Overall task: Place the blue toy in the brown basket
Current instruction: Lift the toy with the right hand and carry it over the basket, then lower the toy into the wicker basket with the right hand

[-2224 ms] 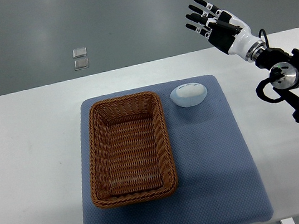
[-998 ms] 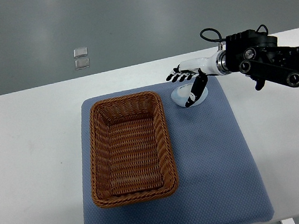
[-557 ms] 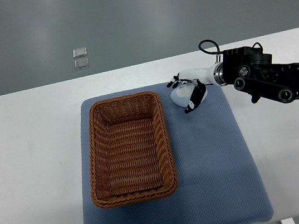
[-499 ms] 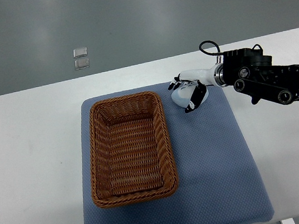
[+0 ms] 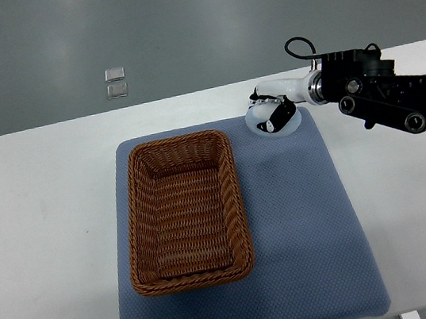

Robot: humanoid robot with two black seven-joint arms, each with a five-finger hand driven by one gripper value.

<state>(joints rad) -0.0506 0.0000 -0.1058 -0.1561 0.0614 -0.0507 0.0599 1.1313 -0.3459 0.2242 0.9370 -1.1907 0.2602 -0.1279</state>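
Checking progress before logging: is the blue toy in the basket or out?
Out. The blue toy sits in the right hand beside the brown basket, whose inside shows only wicker.

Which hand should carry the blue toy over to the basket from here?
The right hand. Its fingers are already curled on the blue toy at the mat's far right corner, with the brown basket just to its left. No left arm shows in the picture.

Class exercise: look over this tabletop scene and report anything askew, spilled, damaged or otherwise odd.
Nothing stands out. The brown basket sits upright and empty on the blue mat, which lies flat on the white table. The right hand is closed around the blue toy at the mat's far edge. Nothing is spilled or damaged.
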